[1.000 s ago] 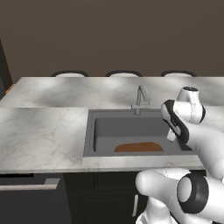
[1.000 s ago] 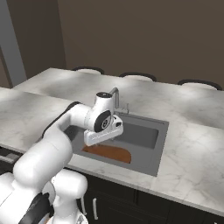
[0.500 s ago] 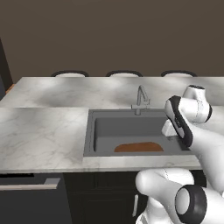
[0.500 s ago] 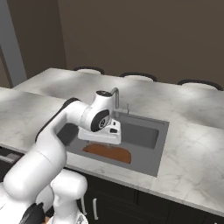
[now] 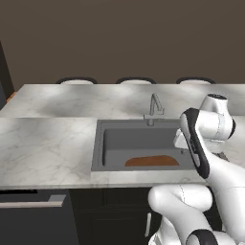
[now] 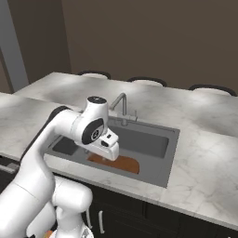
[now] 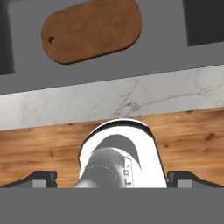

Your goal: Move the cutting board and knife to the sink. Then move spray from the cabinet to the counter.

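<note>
Fingertips (image 7: 41,178) are being shown set wide apart at the near edge of the hand view, with nothing being gripped. Beyond them, the marble counter (image 7: 131,98) edge is being looked down on, then the sink (image 7: 166,39). The cutting board (image 7: 92,29) is being seen lying flat on the sink floor, toward its front wall. At the sink's far rim, the faucet (image 5: 154,107) is being seen upright in the base views.
</note>
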